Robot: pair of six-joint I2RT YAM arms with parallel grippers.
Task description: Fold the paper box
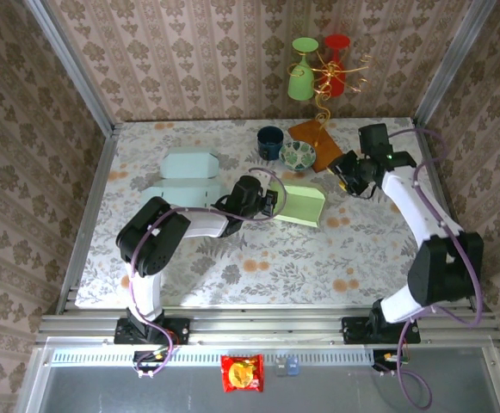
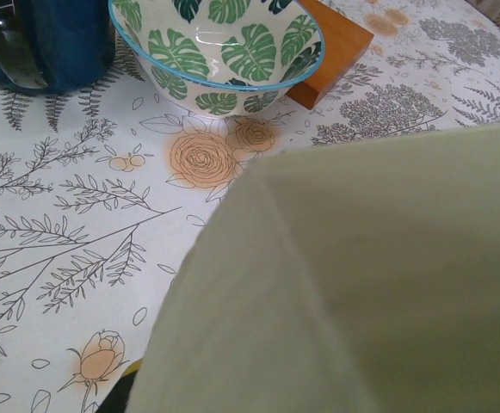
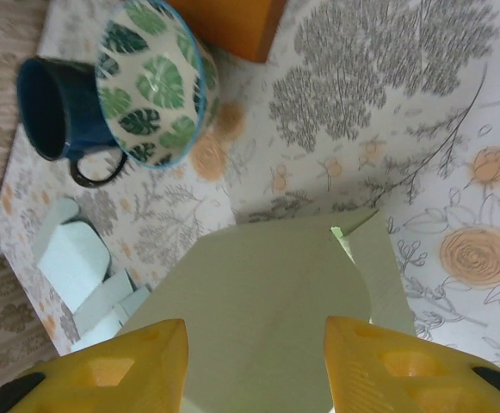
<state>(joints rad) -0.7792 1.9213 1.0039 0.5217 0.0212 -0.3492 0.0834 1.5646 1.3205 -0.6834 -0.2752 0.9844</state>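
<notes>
The pale green paper box (image 1: 303, 206) lies flat-bottomed at the table's middle, with its flaps partly raised. My left gripper (image 1: 273, 204) is shut on the box's left edge. In the left wrist view the green paper (image 2: 361, 284) hides the jaws. My right gripper (image 1: 349, 178) hovers at the box's far right corner. In the right wrist view my right gripper (image 3: 254, 331) is open. Its yellow fingers (image 3: 138, 370) stand apart above a rounded flap of the box (image 3: 267, 284), and nothing is pinched between them.
A leaf-patterned bowl (image 1: 297, 155) and a dark blue mug (image 1: 270, 142) stand just behind the box, beside the wooden base (image 1: 314, 135) of a wire stand holding green and red cups (image 1: 318, 69). Pale blue folded boxes (image 1: 185, 172) lie to the left.
</notes>
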